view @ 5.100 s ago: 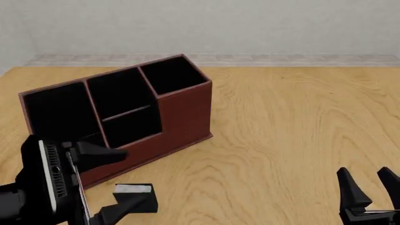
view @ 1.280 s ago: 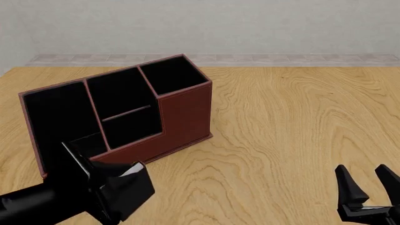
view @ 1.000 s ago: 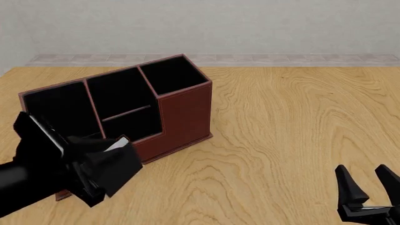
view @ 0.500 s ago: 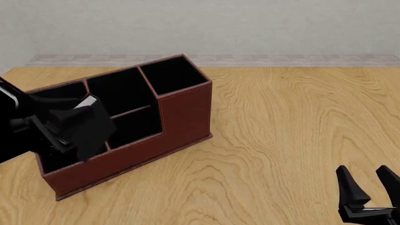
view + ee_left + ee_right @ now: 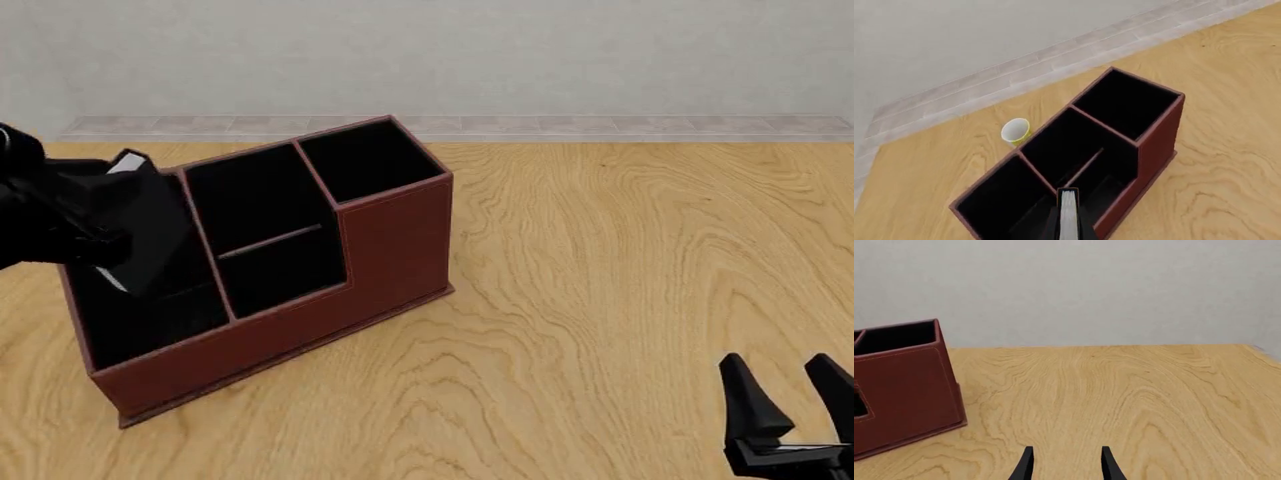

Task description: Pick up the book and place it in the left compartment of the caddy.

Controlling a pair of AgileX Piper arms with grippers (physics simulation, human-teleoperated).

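Observation:
The reddish-brown caddy (image 5: 387, 250) stands at the table's left, angled, with a black interior. My left gripper (image 5: 118, 232) is shut on the black book (image 5: 155, 228) and holds it tilted over the left compartment (image 5: 134, 315), its lower end at about rim height. In the left wrist view the book's white page edges (image 5: 1067, 212) sit between the fingers, above the wall between the left compartment (image 5: 997, 207) and the middle section. My right gripper (image 5: 797, 405) is open and empty near the front right edge, far from the caddy (image 5: 901, 390).
A small yellow cup (image 5: 1015, 131) lies on the table behind the caddy, seen only in the left wrist view. Bare wooden table (image 5: 641, 260) stretches to the right of the caddy. A wall with a pale baseboard (image 5: 601, 125) runs along the back.
My left gripper has lifted the book from in front of the caddy and carried it up, back and left to over the left compartment. The right gripper has stayed still.

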